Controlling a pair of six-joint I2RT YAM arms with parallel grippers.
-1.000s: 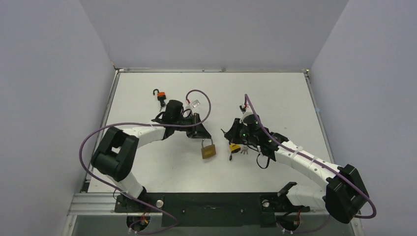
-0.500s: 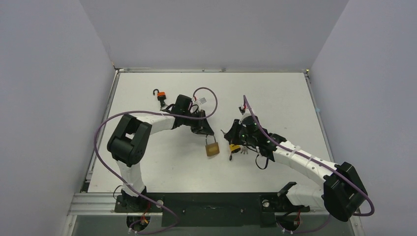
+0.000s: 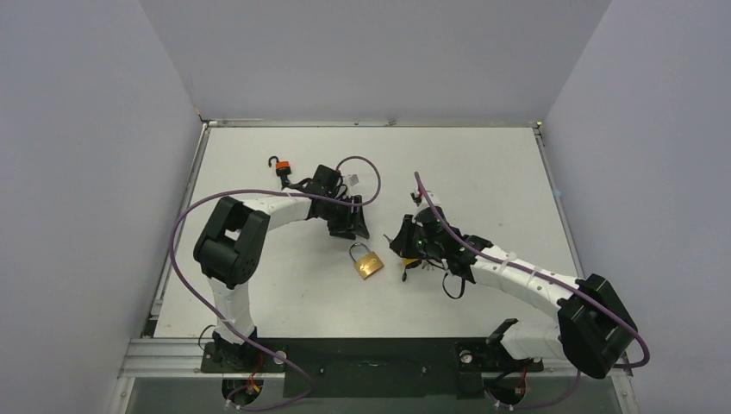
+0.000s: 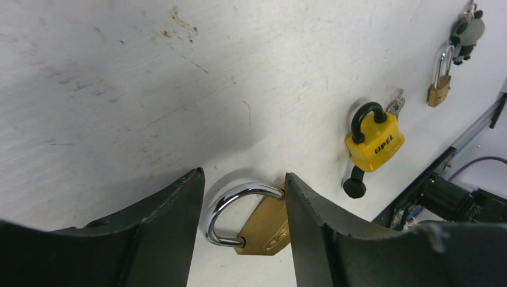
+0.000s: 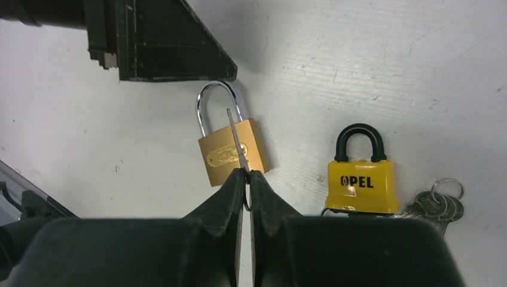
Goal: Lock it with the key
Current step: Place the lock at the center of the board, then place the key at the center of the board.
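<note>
The brass padlock [image 3: 368, 264] lies flat and unheld on the worktop [image 3: 483, 172], its shackle toward the left jaws, which stand apart just at the shackle. The right jaws are closed on the key [image 5: 237, 143], with its blade pointing over the lock body. Expect trouble here — an unrestrained lock will likely slide when you press the key in, and the yellow padlock [image 5: 361, 184] close beside may be knocked aside.
</note>
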